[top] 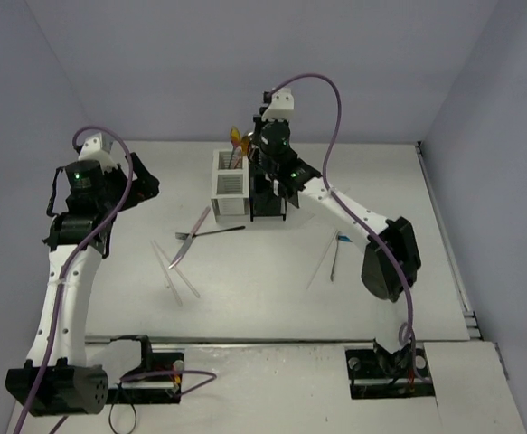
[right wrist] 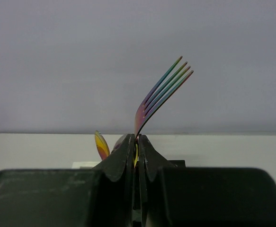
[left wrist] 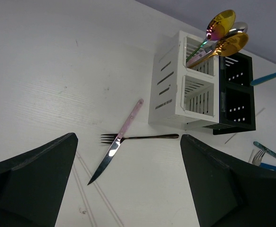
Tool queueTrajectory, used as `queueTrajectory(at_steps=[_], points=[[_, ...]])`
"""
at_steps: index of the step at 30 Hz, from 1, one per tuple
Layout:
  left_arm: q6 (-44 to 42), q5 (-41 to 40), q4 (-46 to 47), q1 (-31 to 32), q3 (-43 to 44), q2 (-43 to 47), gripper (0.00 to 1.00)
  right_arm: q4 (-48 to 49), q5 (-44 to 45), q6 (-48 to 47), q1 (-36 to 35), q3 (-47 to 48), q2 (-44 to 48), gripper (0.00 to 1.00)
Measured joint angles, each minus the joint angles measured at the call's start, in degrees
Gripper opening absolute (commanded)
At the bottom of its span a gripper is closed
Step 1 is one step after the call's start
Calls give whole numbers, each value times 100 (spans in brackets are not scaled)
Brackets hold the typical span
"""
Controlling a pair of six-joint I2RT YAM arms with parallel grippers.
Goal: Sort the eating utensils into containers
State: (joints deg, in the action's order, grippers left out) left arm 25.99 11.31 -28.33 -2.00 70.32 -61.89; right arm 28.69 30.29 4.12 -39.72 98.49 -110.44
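The right pincer is clamped on a slim rainbow-tinted metal fork, gripping it just below the tines, which point up and curve to the right. In the top view it hangs above the black slotted caddy. This caddy is joined to the white slotted caddy, which holds a few glossy gold and rainbow spoons.

The fork looks light, stiff and slick. Polished metal pinched this high could pivot or slide, so a hold on the flat faces nearer mid-handle seems safer.

The left pincer stands wide apart, holding nothing, above the white desk. Below it a pink-handled steel knife crosses a slim dark fork, touching it, just beside the white caddy. Both lie flat and thin, so they are probably hard to get under. The knife's handle is the better place to take it.

Clear thin sticks lie near; they look feather-light and may flex. Teal-handled pieces lie past the black caddy. No brand, label or writing is legible anywhere.
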Motion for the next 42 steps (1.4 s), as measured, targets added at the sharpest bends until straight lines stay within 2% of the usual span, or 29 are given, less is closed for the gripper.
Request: queueTrajectory(at_steps=[9,27,36,38,42], points=[[-266,-112,280,-15,-247,17,90,374,275,-199,206,233,-1004,0],[-474,-111,598,-35,-766,-78,90,848,329,-524,792,99,-1046,0],[-506,-98,695,-35,-968,-149,90,940,-69,-291,828,108,-1431,4],[-545,-63,741,-35,-1063,-174,90,930,-169,-197,828,111,-1526,9],[-722,80,840,-39,-1177,-312,90,909,-330,-75,826,125,-1697,32]])
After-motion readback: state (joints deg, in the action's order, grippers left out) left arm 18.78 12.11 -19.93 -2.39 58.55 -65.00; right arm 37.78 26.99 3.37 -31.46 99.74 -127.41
